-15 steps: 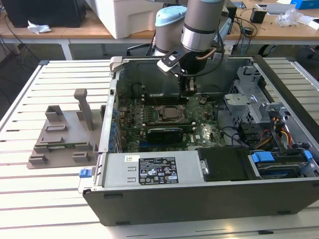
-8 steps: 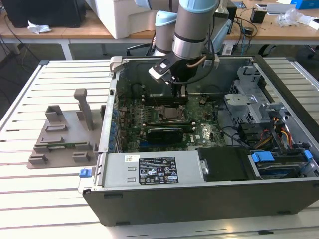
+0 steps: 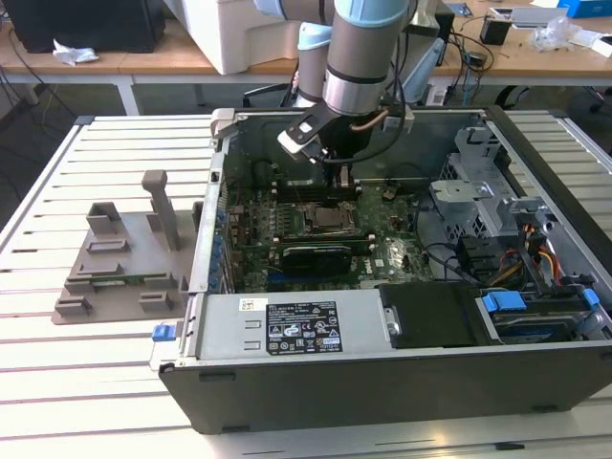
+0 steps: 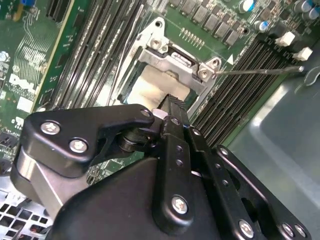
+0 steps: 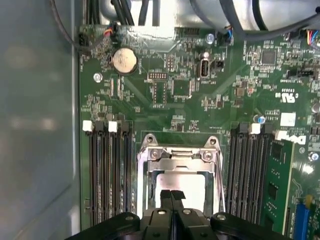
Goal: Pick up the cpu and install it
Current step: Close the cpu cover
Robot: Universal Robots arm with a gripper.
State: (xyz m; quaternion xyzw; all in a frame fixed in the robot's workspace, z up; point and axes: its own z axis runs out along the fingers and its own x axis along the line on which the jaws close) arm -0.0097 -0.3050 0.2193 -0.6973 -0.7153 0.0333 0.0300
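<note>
Slatted table (image 3: 96, 382); memory slots (image 5: 107, 175) flank claw (image 5: 172, 194) over cpu (image 5: 196, 182).

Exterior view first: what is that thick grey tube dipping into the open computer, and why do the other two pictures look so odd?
The grey tube is a robot arm; at its end is a gripper, a two-fingered claw. The exterior view comes from a camera off the arm. It shows an open computer case lying on a slatted table, with a grey plastic holder beside it on the exterior view's left. The two wrist views come from cameras riding on the arm, so the black gripper looms close in both. They look down on the green motherboard. In its metal-framed socket lies the cpu, a flat silvery square. The gripper's fingers are shut together, their tips right over the cpu; I cannot tell whether they touch it.
</note>
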